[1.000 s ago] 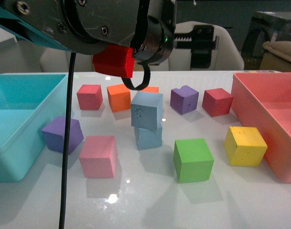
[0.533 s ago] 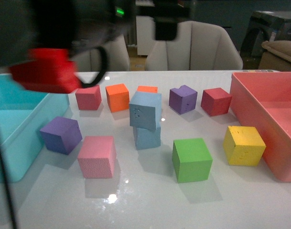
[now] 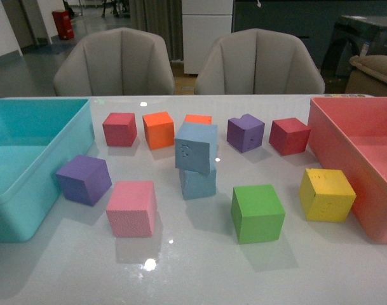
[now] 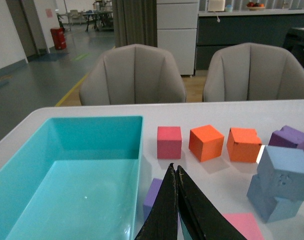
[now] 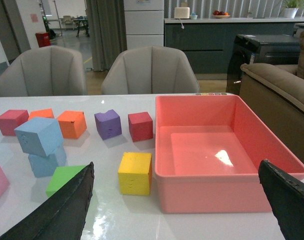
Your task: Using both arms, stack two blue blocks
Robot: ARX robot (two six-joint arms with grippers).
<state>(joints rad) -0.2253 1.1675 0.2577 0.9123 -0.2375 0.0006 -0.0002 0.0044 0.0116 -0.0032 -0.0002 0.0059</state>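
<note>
One pale blue block [image 3: 196, 147] sits tilted on top of the other blue block [image 3: 199, 183] near the middle of the white table. The stack also shows in the left wrist view [image 4: 284, 172] and in the right wrist view [image 5: 39, 135]. No arm shows in the front view. My left gripper [image 4: 175, 170] is shut and empty, raised beside the turquoise bin's edge, well apart from the stack. My right gripper [image 5: 177, 185] is wide open and empty, over the table in front of the pink bin.
A turquoise bin [image 3: 28, 203] stands at the left, a pink bin [image 3: 346, 146] at the right. Around the stack lie red [image 3: 119, 128], orange [image 3: 158, 129], purple [image 3: 245, 132], dark red [image 3: 288, 135], yellow [image 3: 326, 194], green [image 3: 257, 212], pink [image 3: 131, 208] and purple [image 3: 84, 179] cubes.
The arm with the red part, which filled the upper left of the front view, has swung left and gone out of view. The stacked blue blocks stay put.
</note>
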